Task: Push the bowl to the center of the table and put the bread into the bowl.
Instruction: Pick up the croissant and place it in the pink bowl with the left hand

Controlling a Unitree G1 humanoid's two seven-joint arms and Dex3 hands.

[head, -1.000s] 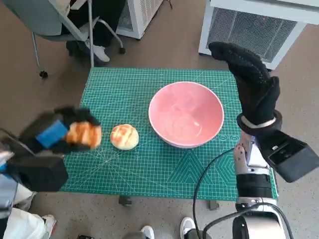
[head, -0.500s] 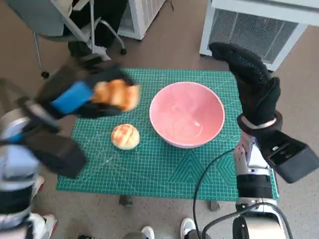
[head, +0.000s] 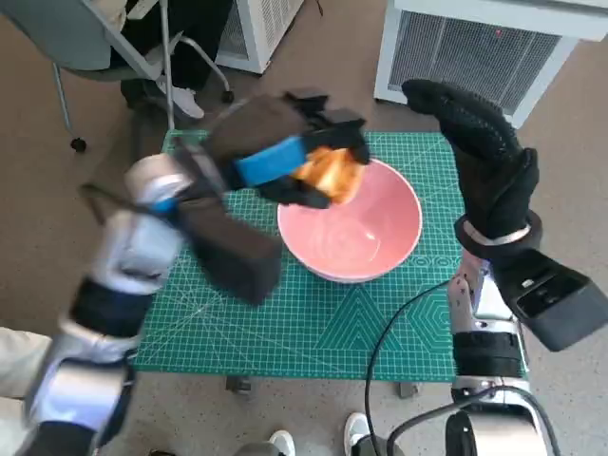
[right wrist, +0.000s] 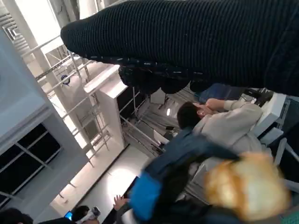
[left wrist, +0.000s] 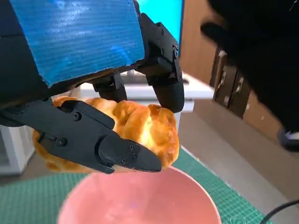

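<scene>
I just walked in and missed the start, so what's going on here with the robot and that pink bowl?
The robot's left hand is holding a bread roll above the left side of the pink bowl, which sits on the green cutting mat. The roll is gripped between the fingers and has not yet been let go. The right hand is raised beside the bowl, fingers together, holding nothing. The left arm hides the mat where a second roll might lie.
</scene>
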